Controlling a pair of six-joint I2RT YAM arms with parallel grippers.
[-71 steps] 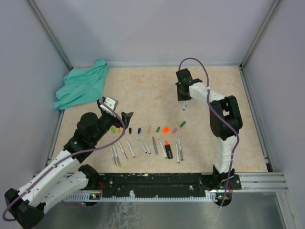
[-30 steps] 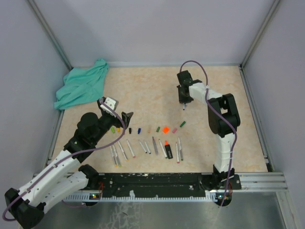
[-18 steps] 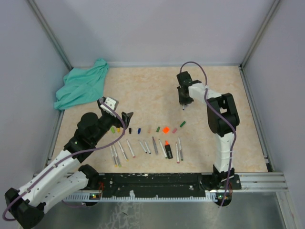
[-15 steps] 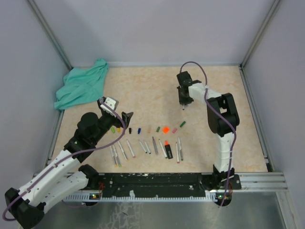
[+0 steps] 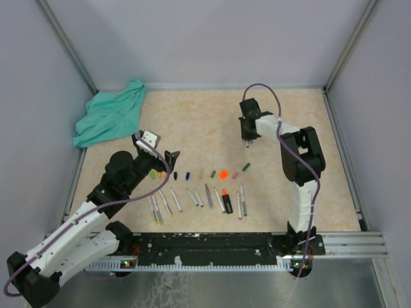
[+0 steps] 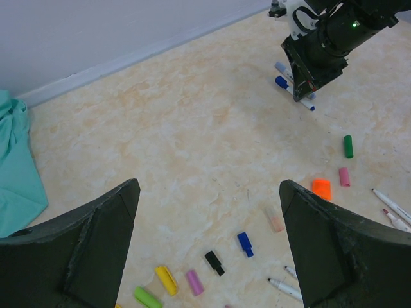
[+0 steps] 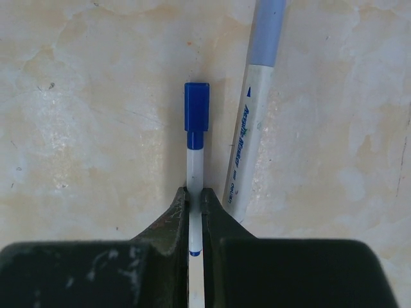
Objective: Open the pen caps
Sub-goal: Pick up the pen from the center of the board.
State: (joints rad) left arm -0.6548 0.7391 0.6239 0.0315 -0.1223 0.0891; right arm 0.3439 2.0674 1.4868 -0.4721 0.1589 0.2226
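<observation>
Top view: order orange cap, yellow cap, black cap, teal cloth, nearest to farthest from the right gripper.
1. Orange cap, below-left of right gripper.
2. Black cap, row's left part.
3. Yellow cap, farther left.
4. Teal cloth, far-left corner.

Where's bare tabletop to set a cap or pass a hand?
Bare: the wide stretch between the cloth and the right fingers, beyond the cap row; also the strip right of the right arm. Crowded: that row plus the pens nearer the bases.
</observation>
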